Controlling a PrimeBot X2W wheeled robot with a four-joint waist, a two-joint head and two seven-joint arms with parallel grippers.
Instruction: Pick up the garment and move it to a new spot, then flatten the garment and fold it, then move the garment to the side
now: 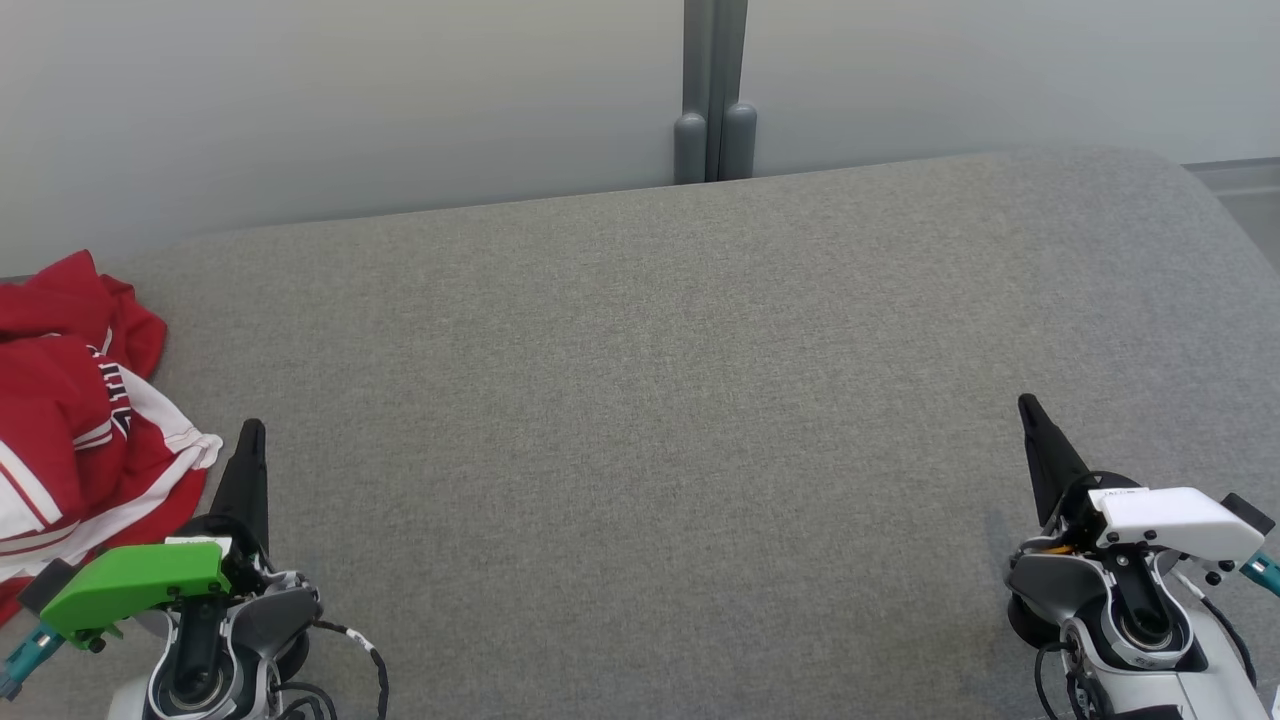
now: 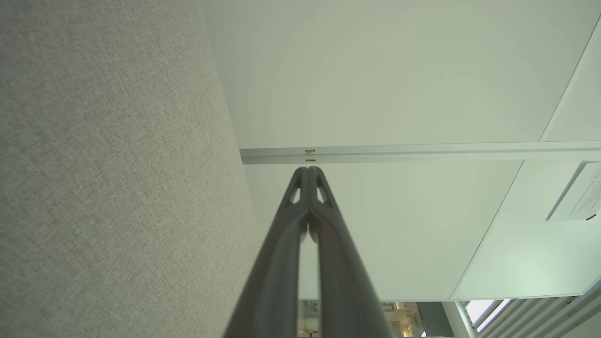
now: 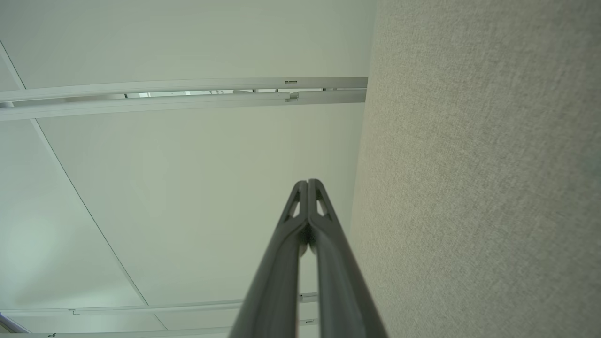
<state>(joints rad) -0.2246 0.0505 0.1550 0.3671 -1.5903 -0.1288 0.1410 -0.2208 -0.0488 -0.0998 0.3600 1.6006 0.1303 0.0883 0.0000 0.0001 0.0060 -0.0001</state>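
Garment (image 1: pixel 70 430), red and white, lies crumpled at the tabletop's (image 1: pixel 640 400) left edge, just left of the left jaws. Left jaws and right jaws pressed together, empty.

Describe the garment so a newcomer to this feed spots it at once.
Start from the wide grey fabric-covered surface and follow it to its left edge in the head view. There, just left of the left hand, lies a crumpled red cloth garment with white stripes. Unlike the green-capped hand, it is soft and rumpled.
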